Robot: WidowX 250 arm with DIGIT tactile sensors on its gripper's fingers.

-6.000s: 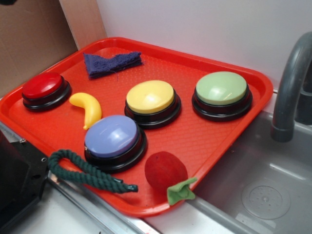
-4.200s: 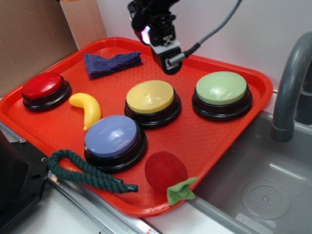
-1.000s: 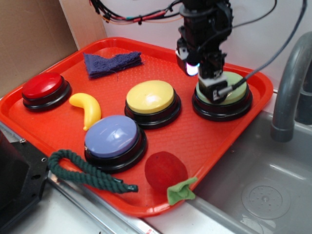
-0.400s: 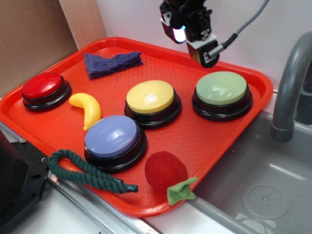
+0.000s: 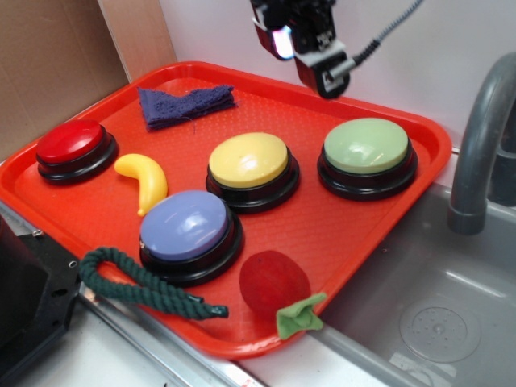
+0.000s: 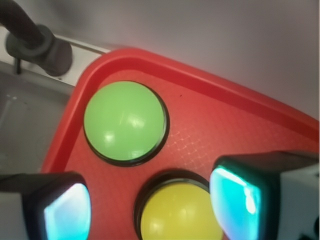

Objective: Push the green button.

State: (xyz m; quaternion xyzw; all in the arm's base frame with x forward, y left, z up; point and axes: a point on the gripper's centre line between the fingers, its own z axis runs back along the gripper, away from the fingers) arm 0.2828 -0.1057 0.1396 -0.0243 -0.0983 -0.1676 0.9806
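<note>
Fingers (image 6: 150,200) were spread wide, holding nothing & touching nothing; one pad (image 6: 65,210) showed at lower left of the wrist view, the other at lower right. In the exterior view the fingers (image 5: 322,76) hung in the air above the far edge of the red tray (image 5: 339,234), w/ cables running up behind. Green button (image 5: 367,147) sat at the tray's far right corner, near the sink faucet (image 5: 476,145), clear of the fingers. Also on the tray: yellow button (image 5: 248,160) just beside it, blue button (image 5: 185,226), red button (image 5: 71,142), toy banana (image 5: 145,179), blue cloth (image 5: 185,103), green rope (image 5: 137,282), red felt fruit (image 5: 274,282).
</note>
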